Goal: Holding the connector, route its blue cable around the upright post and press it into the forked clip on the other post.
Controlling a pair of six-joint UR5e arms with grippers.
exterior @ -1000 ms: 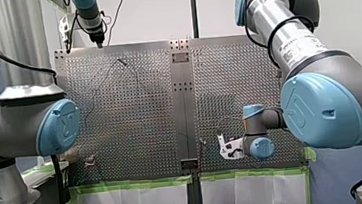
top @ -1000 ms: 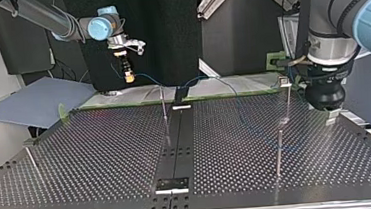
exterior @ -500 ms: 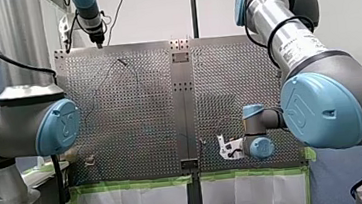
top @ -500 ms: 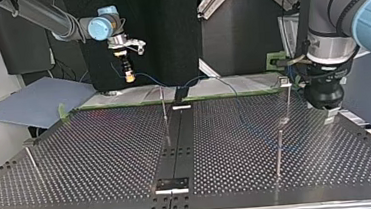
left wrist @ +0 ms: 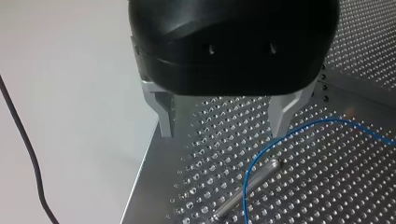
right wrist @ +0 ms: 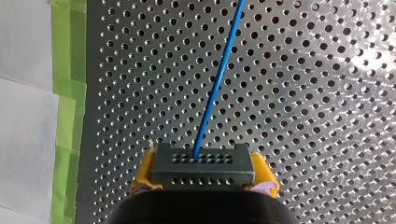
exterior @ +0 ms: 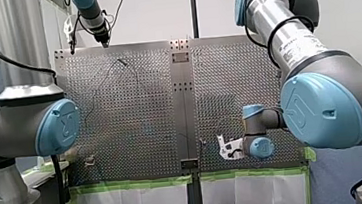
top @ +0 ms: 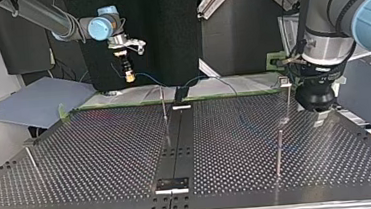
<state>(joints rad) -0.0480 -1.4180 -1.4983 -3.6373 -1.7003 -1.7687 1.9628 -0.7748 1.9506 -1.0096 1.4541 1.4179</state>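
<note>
- Right wrist view showed the connector [right wrist: 203, 170], a grey block with rows of small holes. It was clenched between the yellow pads [right wrist: 141, 177] of my right gripper [right wrist: 203, 179].
- The blue cable [right wrist: 217, 88] left the connector's face and ran straight ahead of that gripper over the perforated table [right wrist: 303, 93]. Green tape [right wrist: 67, 70] edged the table to one side.
- In the top view the right gripper hung above the table's far edge at about 10 o'clock. The cable trailed from it toward 3 o'clock, passing near the top of a slim post [top: 163, 103] by the middle. Whether it touched that post was too fine to tell.
- A clip post [top: 287, 101] stood at about 2 o'clock, topped by a small pale head that I took for the forked clip [top: 285, 81]. The cable did not appear to sit in it.
- My left gripper [left wrist: 223, 129], black with metal fingers [left wrist: 163, 109], was released, its fingers spread wide with nothing between them.
- Ahead of the left gripper the cable curved across a third post [left wrist: 250, 189].
- In the top view the left gripper hovered at about 3 o'clock, just beside the clip post.
- I judged the routing step to be in hand: the connector was gripped and lifted, and the clip not yet filled.
- The next move would call for carrying the connector around the upright post with the cable kept lightly taut. The cable would then need lining up over the fork and pressing down squarely.
</note>
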